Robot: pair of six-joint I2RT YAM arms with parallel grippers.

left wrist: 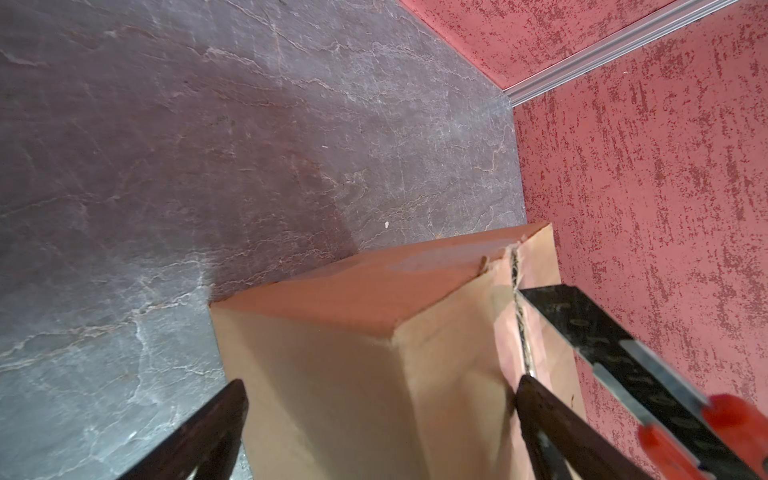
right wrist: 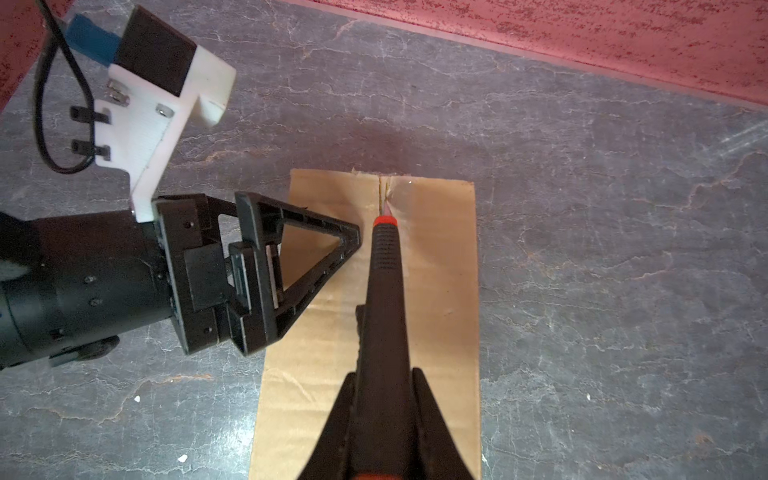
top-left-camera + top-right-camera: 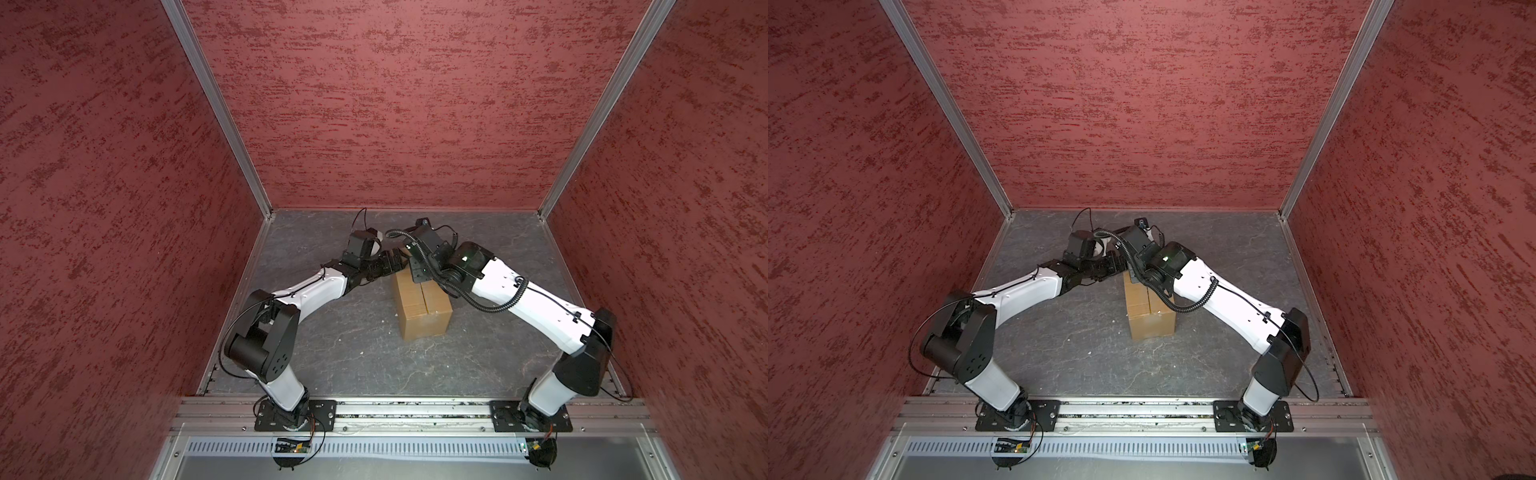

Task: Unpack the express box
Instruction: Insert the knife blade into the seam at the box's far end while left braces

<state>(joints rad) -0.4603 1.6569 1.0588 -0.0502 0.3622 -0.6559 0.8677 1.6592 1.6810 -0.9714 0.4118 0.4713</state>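
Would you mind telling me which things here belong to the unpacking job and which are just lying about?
Job: express box, seam partly slit; red-and-black utility knife in the shut right gripper; open left gripper astride the box's edge.
Lying about: small white scraps on the table.

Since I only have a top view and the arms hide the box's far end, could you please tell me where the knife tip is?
Observer: The knife tip is in the box seam, close to the far edge.
Operator: Is the right claw gripping it?
Observer: Yes, the right claw is shut on the knife handle.
Operator: And the left claw?
Observer: The left claw is open, straddling the box's upper left edge.
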